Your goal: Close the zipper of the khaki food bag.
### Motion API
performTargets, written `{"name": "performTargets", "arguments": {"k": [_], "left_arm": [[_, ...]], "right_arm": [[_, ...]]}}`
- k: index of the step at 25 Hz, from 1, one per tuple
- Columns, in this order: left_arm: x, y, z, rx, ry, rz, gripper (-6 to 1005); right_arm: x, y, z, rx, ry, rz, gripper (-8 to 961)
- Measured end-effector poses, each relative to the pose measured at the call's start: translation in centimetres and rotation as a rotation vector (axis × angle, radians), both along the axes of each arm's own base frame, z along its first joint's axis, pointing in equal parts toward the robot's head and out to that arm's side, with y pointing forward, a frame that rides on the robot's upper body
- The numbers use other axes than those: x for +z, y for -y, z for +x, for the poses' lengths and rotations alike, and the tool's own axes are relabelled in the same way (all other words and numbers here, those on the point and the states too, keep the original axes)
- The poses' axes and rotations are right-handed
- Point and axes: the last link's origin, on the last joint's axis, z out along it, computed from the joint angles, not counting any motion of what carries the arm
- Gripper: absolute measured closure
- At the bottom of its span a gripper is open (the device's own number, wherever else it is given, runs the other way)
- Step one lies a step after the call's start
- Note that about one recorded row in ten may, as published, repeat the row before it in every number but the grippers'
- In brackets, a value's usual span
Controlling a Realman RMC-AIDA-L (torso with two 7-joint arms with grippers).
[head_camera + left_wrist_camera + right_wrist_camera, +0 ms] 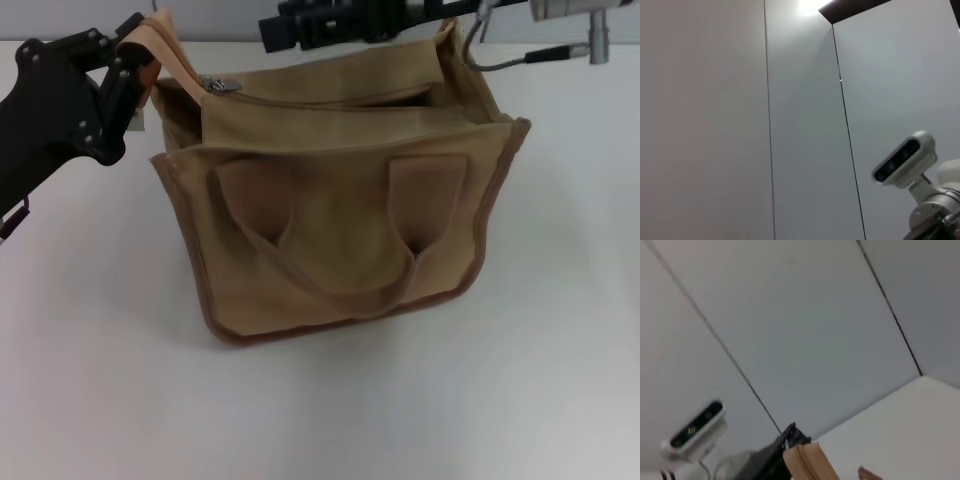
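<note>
A khaki food bag (pixel 340 200) stands on a white table (pixel 560 380), a little left of centre, its front pocket and one loop handle facing the robot. Across its top panel runs the zipper (pixel 330 100), which looks closed near the left end, where the silver slider (pixel 218 85) sits, and gapes open towards the right.

The left gripper (pixel 140 55) is at the bag's far left top corner, its black fingers closed on a strip of pale strap or bag edge just beside the slider. The right gripper (pixel 300 28) reaches in across the far top edge of the bag. Only its dark body shows, and whether its fingers are wide or narrow cannot be told. The wrist cameras look mostly at walls and add little.

Several things could go wrong from here. The bag is soft and unweighted, so a pull on the slider could drag or tip the whole bag if the left grip slips off the fabric. The small pull tab could escape a shallow pinch. The sagging top panel could bunch under the slider and jam it. The rear handle could also catch the right arm.
</note>
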Motion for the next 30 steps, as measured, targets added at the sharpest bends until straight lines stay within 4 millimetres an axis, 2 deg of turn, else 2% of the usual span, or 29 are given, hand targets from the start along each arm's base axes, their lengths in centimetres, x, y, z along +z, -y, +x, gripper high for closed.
{"name": "performTargets", "arguments": {"k": [5,12,21,30], "left_arm": [[-0.2,0.2,0.0,-0.003,0.007,-0.011,918],[-0.5,0.3,0.0,0.007,0.026,-0.033,917],[-0.6,0.2,0.3,0.008,0.045,-0.057,916],[-0.6,0.3,0.1,0.012,0.045,-0.058,915]], "right_arm": [[-0.1,0.1,0.1,0.265,0.119,0.150,337],[-1.6,0.4,-0.5,0.569,0.192,0.311,338],[-2.5,0.9,-1.6,0.746,0.222,0.358,341],[-3.5,1.0,-2.9,0.811,0.238,0.388,345]]}}
